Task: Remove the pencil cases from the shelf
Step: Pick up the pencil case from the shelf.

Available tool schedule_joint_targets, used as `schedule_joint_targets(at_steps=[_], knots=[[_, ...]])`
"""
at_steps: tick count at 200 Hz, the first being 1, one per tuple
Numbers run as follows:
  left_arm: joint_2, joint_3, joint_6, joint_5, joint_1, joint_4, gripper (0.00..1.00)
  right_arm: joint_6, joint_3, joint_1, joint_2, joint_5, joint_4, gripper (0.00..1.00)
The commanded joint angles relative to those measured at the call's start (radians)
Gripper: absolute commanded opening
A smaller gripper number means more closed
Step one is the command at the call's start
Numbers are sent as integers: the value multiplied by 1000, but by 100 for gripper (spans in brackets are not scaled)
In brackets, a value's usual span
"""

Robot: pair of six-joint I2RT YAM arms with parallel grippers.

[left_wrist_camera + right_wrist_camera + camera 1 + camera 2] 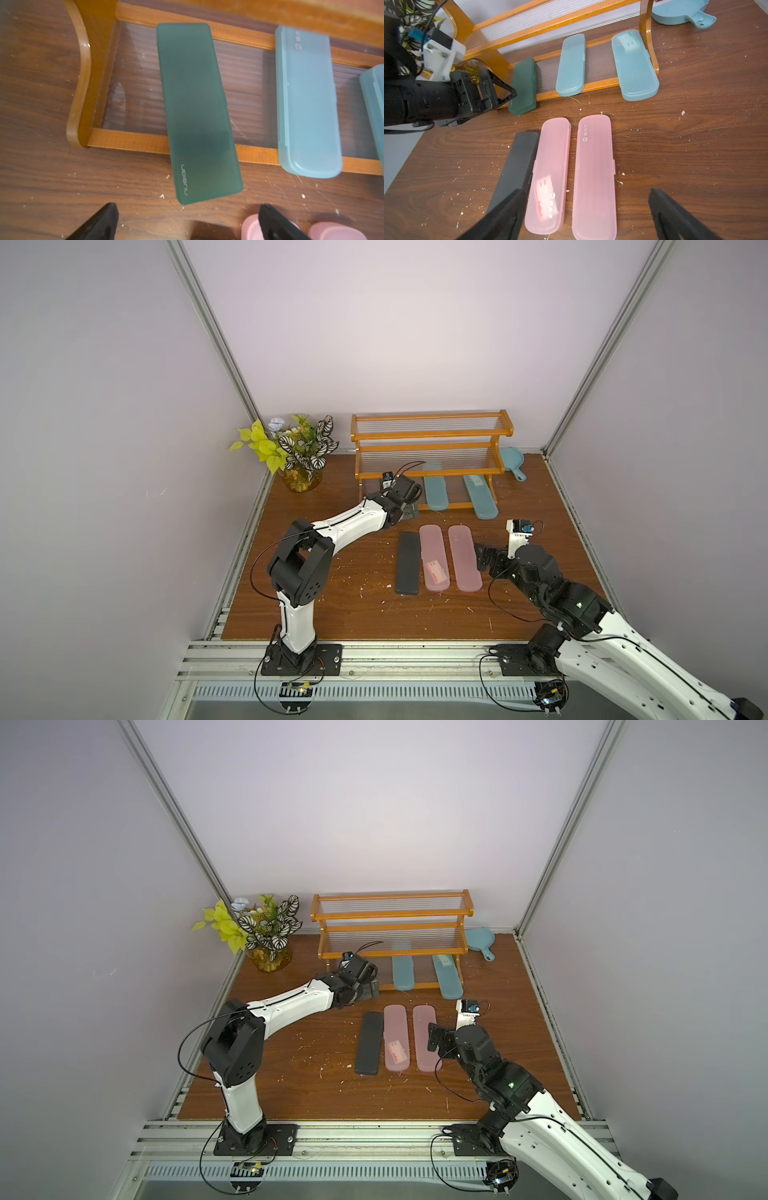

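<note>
The orange-brown shelf (430,418) (390,898) stands at the back. On its lowest tier a dark green pencil case (195,112) (524,87) and two teal pencil cases (435,491) (481,497) (571,64) (635,64) lie with their near ends over the front rail (128,141). My left gripper (409,510) (188,206) is open just short of the green case's near end, which it hides in both top views. A black case (407,558) and two pink cases (433,558) (464,558) lie side by side on the table. My right gripper (484,558) (586,192) is open up just to the right of the right pink case's middle.
A small teal pan (510,460) sits right of the shelf. A potted plant (291,452) stands in the back left corner. Grey walls and metal rails close the wooden table (332,614) on three sides. White crumbs dot the wood.
</note>
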Motion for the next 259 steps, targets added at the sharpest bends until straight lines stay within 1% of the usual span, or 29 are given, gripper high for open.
schedule_joint_targets(at_steps=[1,20,57,121,179,223,259], knots=[[22,24,7,-79,-22,30,99,-19,26,-5,19,33,8,99],[40,23,18,-96,-29,61,98,-31,31,-5,37,39,12,99],[73,4,32,-91,-37,134,95,-51,29,-6,33,47,12,99],[143,28,46,-89,-36,155,90,-84,36,-13,43,46,8,99],[172,29,66,-98,-37,179,85,-106,45,-20,48,47,6,99],[191,39,84,-98,-37,191,78,-117,50,-28,48,46,0,99],[198,40,86,-99,-35,195,71,-122,50,-32,46,46,-4,99]])
